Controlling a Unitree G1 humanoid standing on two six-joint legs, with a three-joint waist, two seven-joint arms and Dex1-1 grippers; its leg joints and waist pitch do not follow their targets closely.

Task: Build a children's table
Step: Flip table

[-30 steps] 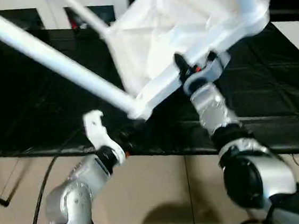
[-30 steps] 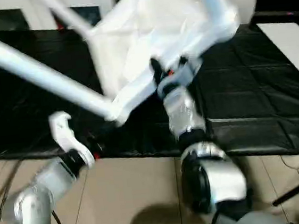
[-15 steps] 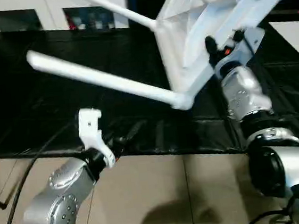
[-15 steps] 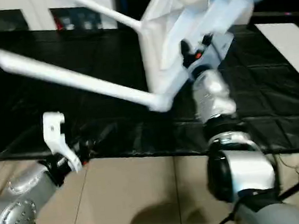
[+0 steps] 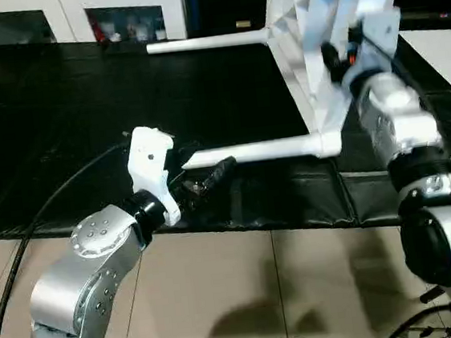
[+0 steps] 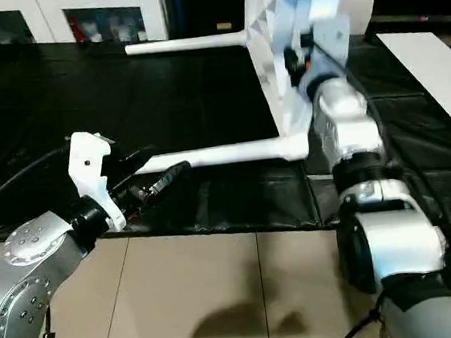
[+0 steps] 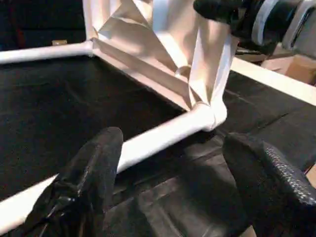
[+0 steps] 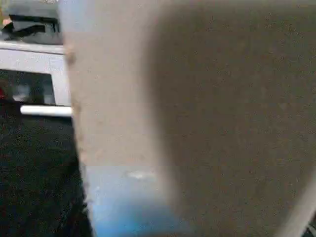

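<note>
The children's table [image 5: 309, 39] stands on edge over the black cloth, ribbed underside facing left. Two white legs point left and lie about level: a near leg [image 5: 264, 150] and a far leg [image 5: 204, 43]. My right gripper [image 5: 340, 48] is shut on the top's near edge between two corners, and the right wrist view is blocked by white plastic. My left gripper [image 7: 177, 197] is open at the near leg's free end. That near leg [image 7: 158, 140] runs just past one black finger [image 7: 94, 168], and no contact shows.
A black cloth covers the work table [image 5: 58, 114], whose front edge runs across below the left gripper. Tiled floor [image 5: 247, 296] lies in front. White cabinets [image 5: 71, 7] stand behind. A black cable [image 5: 52, 203] trails from the left arm. A white surface [image 5: 439, 50] sits at the right.
The right gripper has swung the table so its legs went from slanting up-left to level, the near leg dropping towards the left gripper. The left gripper opened wider and rose to the leg's tip.
</note>
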